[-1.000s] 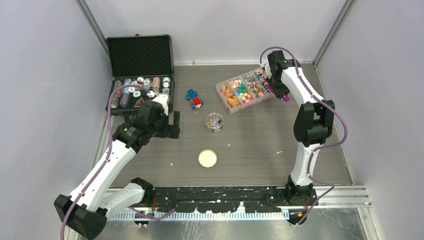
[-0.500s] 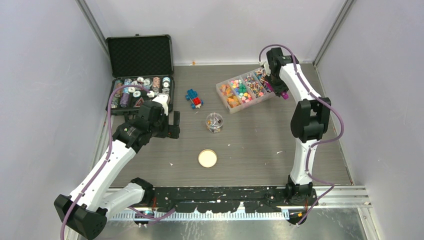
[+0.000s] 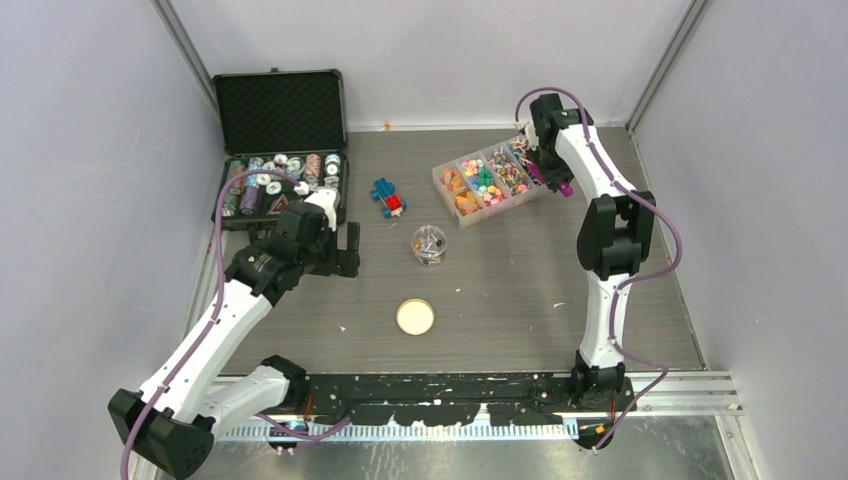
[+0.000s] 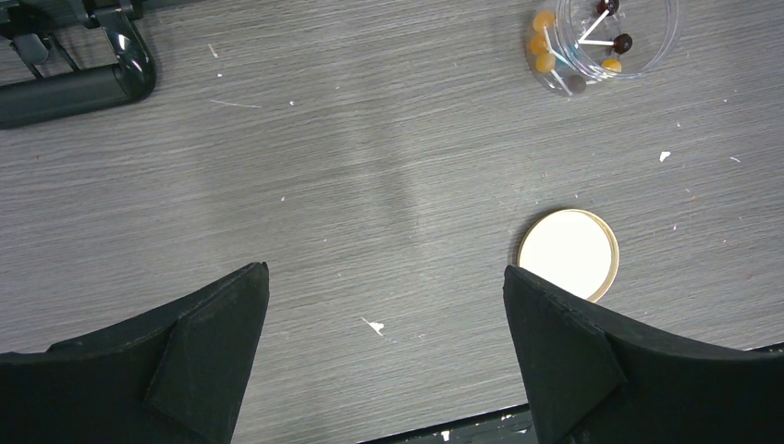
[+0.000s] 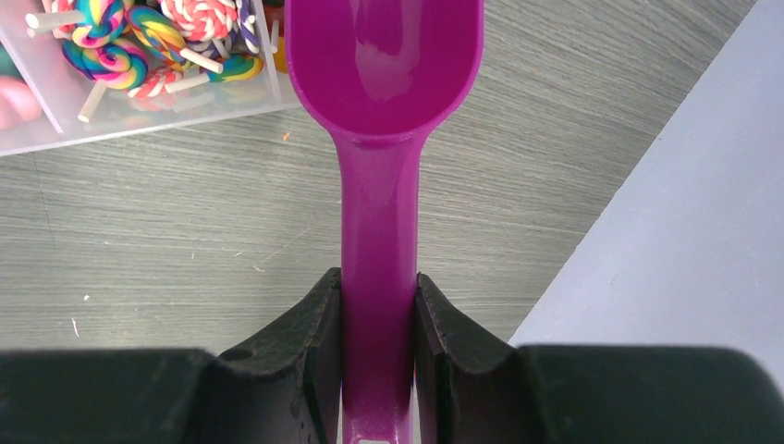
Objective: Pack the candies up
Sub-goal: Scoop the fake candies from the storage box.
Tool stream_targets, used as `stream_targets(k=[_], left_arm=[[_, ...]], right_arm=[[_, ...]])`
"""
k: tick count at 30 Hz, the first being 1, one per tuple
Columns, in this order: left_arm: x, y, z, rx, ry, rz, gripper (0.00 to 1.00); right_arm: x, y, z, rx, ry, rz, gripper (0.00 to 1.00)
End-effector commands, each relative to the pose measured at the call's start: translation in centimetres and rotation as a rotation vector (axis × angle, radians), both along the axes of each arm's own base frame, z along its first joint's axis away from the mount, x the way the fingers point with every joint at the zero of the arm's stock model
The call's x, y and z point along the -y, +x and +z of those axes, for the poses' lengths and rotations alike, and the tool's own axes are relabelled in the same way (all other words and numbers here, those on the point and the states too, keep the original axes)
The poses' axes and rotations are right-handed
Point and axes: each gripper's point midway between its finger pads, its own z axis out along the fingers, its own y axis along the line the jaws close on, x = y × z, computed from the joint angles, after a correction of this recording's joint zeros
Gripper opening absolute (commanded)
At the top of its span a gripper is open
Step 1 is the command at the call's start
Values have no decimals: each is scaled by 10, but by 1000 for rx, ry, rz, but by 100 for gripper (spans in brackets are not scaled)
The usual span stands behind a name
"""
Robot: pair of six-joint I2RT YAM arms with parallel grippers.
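Two arms work from the near edge of a grey wood-grain counter (image 3: 500,290). The left arm runs from its base at the near left corner up and rightward, its forearm sloping toward the middle-left of the counter and its wrist turned downward. The left claw (image 4: 384,273) hangs above bare counter with its jaws spread wide and nothing between them. Nearest on the counter, about midway across, lies a round cork lid (image 3: 415,317), flat and pale side up; in the left wrist view it sits just beside the claw's right fingertip (image 4: 545,314). Farther in stands a small clear jar (image 3: 429,245) with a few stick sweets inside. Beyond it, slightly left, lies a blue-and-red toy brick figure (image 3: 388,197). At the far left an open black case (image 3: 282,110) holds rows of spools (image 3: 280,180).

The right arm rises from the near right, stretches almost straight to the far side, and bends down at the wrist. The right claw (image 5: 377,287) is narrowed onto the handle of a purple scoop (image 5: 384,55), gripping it from both sides. The scoop's bowl reaches the right end of a clear divided box (image 3: 441,186) at the far right. The candies (image 3: 487,180) lie sorted in that box's compartments, with swirled lollipops (image 5: 120,46) in the second one from the right.
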Motion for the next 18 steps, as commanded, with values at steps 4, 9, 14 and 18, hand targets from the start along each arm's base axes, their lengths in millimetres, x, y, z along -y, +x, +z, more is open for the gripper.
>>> stream_targets(k=[4, 9, 14, 18], left_arm=[[2, 4, 6, 32, -5, -14, 100], [4, 5, 5, 26, -8, -19, 100], [2, 5, 5, 28, -3, -13, 100], [3, 5, 5, 30, -4, -13, 100]], right_arm=[[4, -28, 22, -51, -7, -38, 0], [4, -31, 18, -93, -16, -53, 0], [4, -39, 10, -138, -15, -80, 1], [0, -35, 19, -68, 17, -80, 0]])
